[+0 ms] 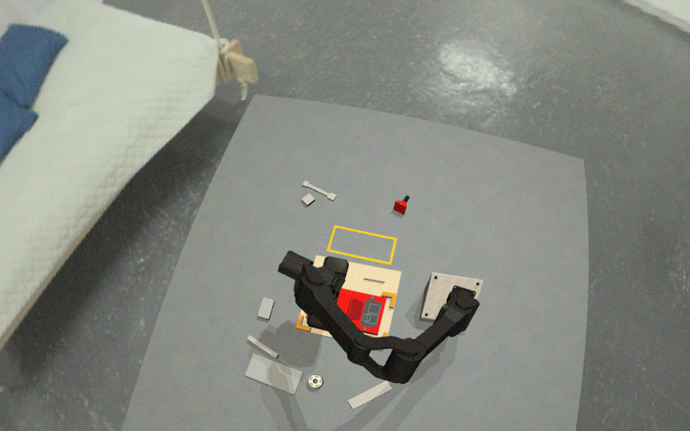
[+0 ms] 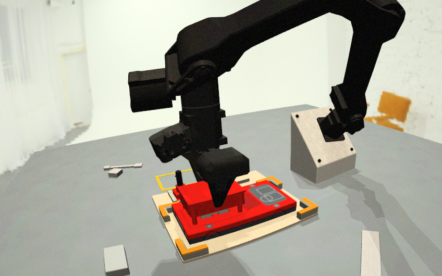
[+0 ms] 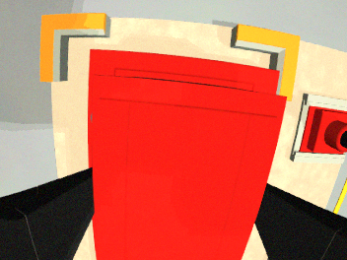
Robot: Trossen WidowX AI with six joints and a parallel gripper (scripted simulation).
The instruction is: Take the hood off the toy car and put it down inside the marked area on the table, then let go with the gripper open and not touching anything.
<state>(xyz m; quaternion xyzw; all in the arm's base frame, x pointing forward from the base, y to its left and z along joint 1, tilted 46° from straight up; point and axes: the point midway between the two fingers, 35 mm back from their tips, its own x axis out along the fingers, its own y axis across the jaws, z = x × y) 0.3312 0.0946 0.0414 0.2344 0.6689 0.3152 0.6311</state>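
The red hood [image 2: 195, 191] [image 3: 182, 172] [image 1: 343, 302] is raised a little above the red toy car [image 2: 288, 204] [image 3: 148, 61], with a gap and its short legs showing under it in the exterior view. My gripper [image 2: 210, 192] [image 3: 177, 183] is shut on the hood, one black finger on each long side. The arm hides the hood in the top view, and the far finger is mostly hidden in the exterior view. The marked area, a yellow outline [image 1: 359, 257] [image 2: 159, 183], lies on the table just beyond the car's board.
The car sits on a beige board [image 1: 355, 274] [image 2: 254, 234] with orange corner brackets [image 2: 308, 208] [image 3: 47, 49]. A red part with a black knob [image 2: 178, 178] stands in a holder on the board. Another red piece [image 1: 400, 206] lies beyond the outline. Several pale pieces lie around.
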